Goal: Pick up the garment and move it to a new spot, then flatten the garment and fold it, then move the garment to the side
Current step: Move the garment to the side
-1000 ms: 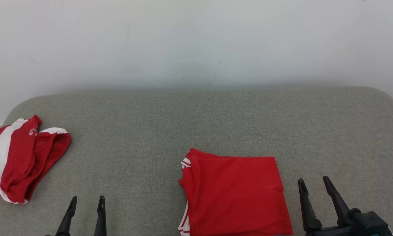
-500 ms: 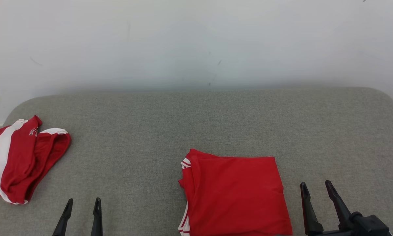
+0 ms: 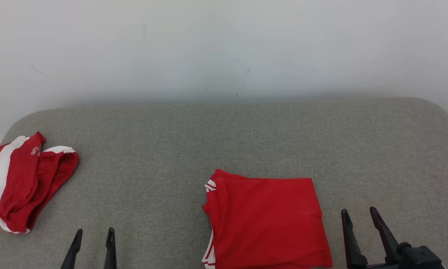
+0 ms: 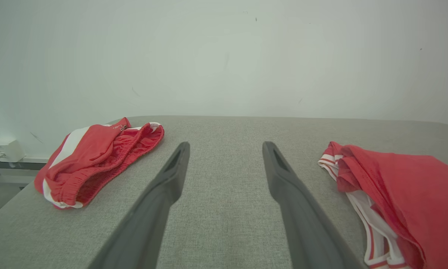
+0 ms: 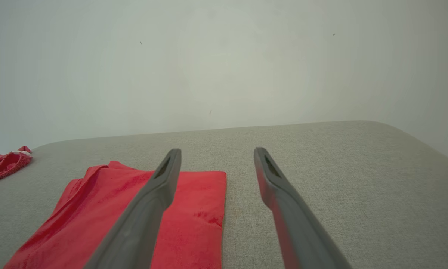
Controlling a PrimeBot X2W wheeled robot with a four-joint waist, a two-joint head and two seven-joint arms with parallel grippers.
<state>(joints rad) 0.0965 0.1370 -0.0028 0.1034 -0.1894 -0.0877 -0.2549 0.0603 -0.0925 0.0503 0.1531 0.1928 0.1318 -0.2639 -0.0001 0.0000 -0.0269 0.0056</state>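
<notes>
Head view: a folded red garment [image 3: 268,220] lies flat on the grey fabric-covered bench [image 3: 224,138], near the front edge and a little right of the middle. Its stacked layers show white-and-red striped trim along the left side. It reaches the bottom of the frame, so its near edge is cut off.

The right tool [image 3: 358,210] sits just beside the garment's right edge, apart from it, with its two dark fingers spread and nothing between them. In the right wrist view those fingers point toward the wall, the left one crossing over the red cloth (whether it touches the fabric cannot be told from this angle).

The left tool [image 3: 95,230] is at the lower left over bare bench, fingers parted and empty, well apart from the folded garment. It lies between that garment and a crumpled red garment [image 3: 22,183] with a broad white stripe, which sits at the bench's far left edge.

Behind the bench rises a plain pale wall [image 3: 224,45]. In the left wrist view a small white box [image 4: 6,148] is on the wall at the left.
</notes>
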